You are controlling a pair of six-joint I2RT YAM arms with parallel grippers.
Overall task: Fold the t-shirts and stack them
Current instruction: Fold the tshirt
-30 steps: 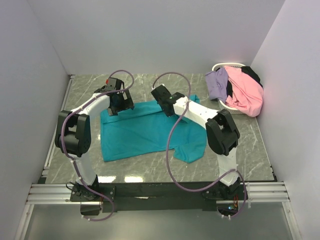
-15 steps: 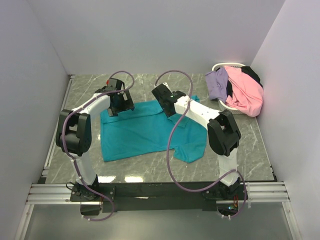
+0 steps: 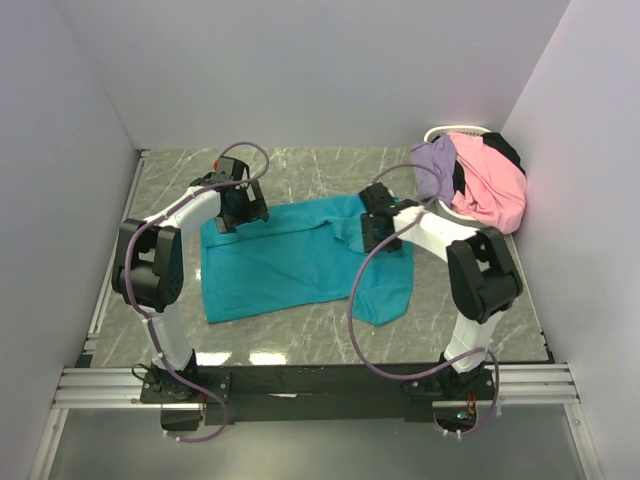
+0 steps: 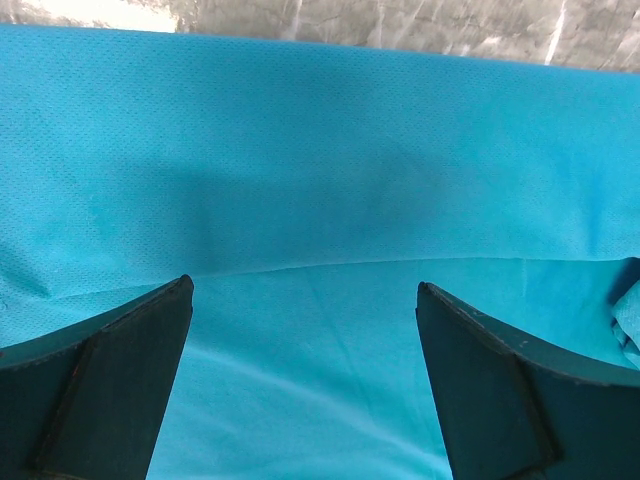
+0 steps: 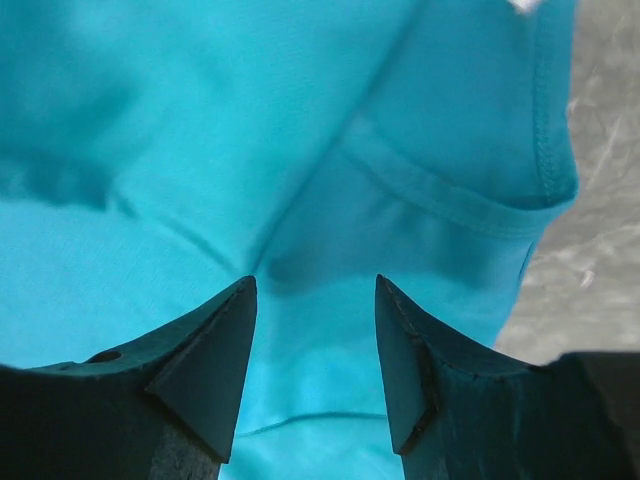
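Note:
A teal t-shirt [image 3: 290,262] lies spread on the marble table, its right side rumpled with a sleeve [image 5: 470,190] folded over. My left gripper [image 3: 236,208] hovers over the shirt's far left corner, jaws wide open above flat teal cloth [image 4: 300,200]. My right gripper [image 3: 378,228] stands over the shirt's right part, open, with nothing between its fingers [image 5: 215,340], only teal cloth beneath. Pink [image 3: 488,185], lavender [image 3: 435,167] and black [image 3: 505,148] t-shirts are piled in the basket at the back right.
A white wire-rimmed basket [image 3: 452,131] sits in the far right corner against the walls. Grey marble tabletop [image 3: 520,290] shows right of the shirt and along the back. Purple cables loop from both arms over the shirt.
My right gripper has opened and moved right, from the shirt's upper middle to its right part. The cloth there now lies rumpled. The left arm has not moved.

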